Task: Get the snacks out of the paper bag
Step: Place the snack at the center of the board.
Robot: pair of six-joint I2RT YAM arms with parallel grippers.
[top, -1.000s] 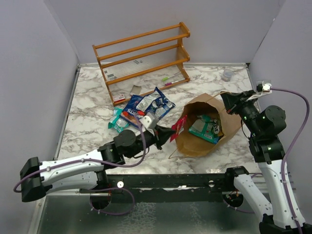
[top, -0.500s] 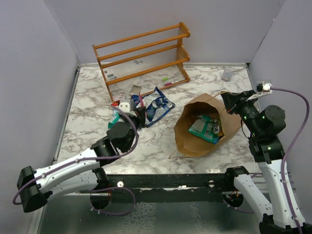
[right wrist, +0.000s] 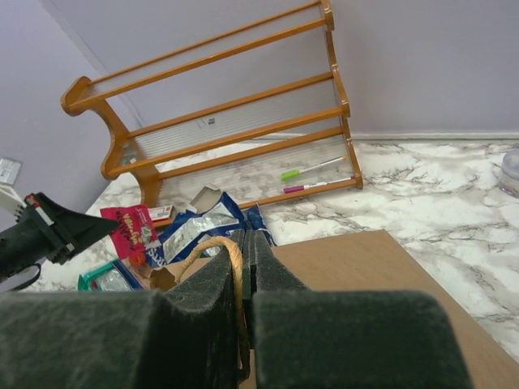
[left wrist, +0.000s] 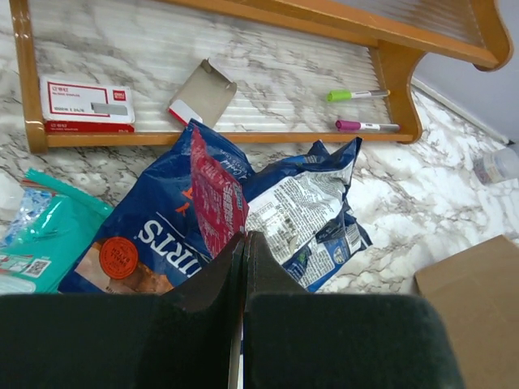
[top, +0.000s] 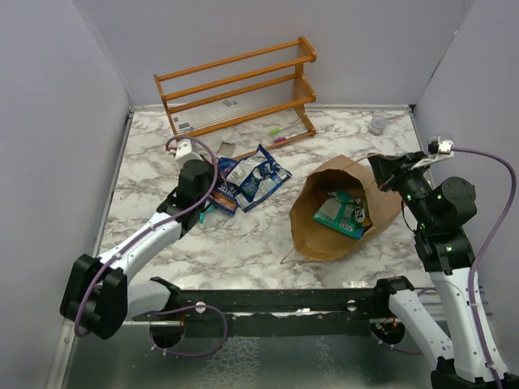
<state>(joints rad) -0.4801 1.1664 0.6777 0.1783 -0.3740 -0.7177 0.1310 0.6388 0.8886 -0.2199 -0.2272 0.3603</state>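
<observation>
Now shifted, red packet [left wrist: 217, 198] — over snacks [left wrist: 302, 212]

I see a tabletop [top: 243, 243] of white marble with grey veins, ringed by pale lilac walls [top: 49, 121]. The paper bag [top: 324, 239] is kraft brown, its handle [right wrist: 212, 240] a tan twist. Inside it I make out a teal-green packet [top: 340, 215] with white print. In front of the rack lie dark blue packets [left wrist: 162, 235] with white lettering, one bearing an orange-red round badge, plus a teal packet [left wrist: 45, 235]. The red packet [left wrist: 217, 203] shows small white marks. The rack [top: 235, 89] is honey-orange wood; I also spot a green marker [left wrist: 357, 95], a magenta marker [left wrist: 366, 126] and a red-and-white box [left wrist: 85, 103]. The left arm [top: 146, 239] and right arm [top: 454, 292] are white and black, cables [top: 495, 211] purple.
</observation>
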